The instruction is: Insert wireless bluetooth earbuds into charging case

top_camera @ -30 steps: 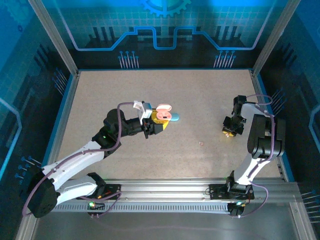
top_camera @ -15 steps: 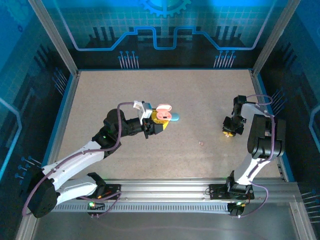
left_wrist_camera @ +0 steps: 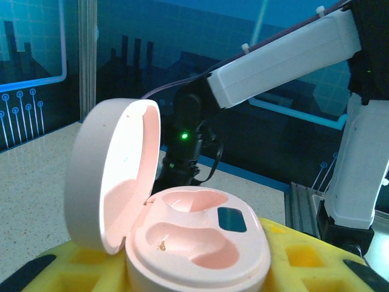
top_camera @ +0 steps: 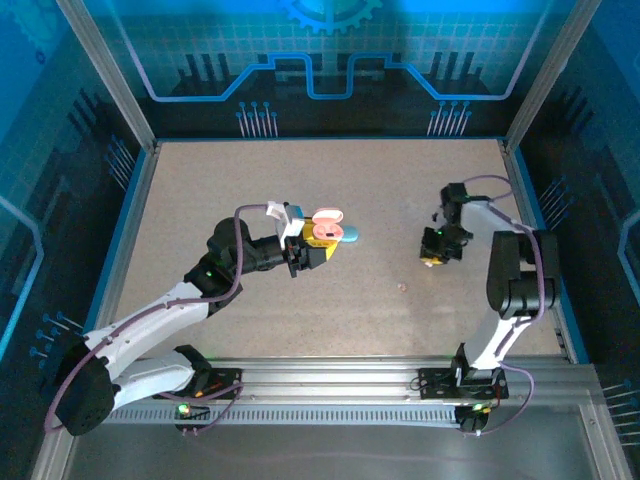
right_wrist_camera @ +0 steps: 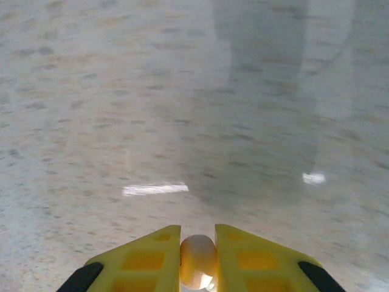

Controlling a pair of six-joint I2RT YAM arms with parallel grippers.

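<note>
My left gripper (top_camera: 318,246) is shut on an open pink charging case (left_wrist_camera: 200,243), its lid (left_wrist_camera: 115,176) tilted up to the left. Both wells are empty; a tiny gold contact shows in the near one. The yellow fingers (left_wrist_camera: 304,261) flank the case base. My right gripper (top_camera: 432,256) hangs over the table's right half, shut on a small pale pinkish earbud (right_wrist_camera: 198,261) pinched between its yellow fingertips (right_wrist_camera: 152,255). Another tiny pinkish earbud (top_camera: 402,286) lies on the table between the two arms.
A smooth blue oval pod (top_camera: 351,235) sits just right of the held case. The speckled tabletop (top_camera: 400,190) is bounded by blue-lit walls and metal posts. The right arm's white links (left_wrist_camera: 285,55) cross the left wrist view.
My right gripper has moved left and slightly away from the near edge, carrying the earbud toward the table's middle. The left arm and the case have stayed still.
</note>
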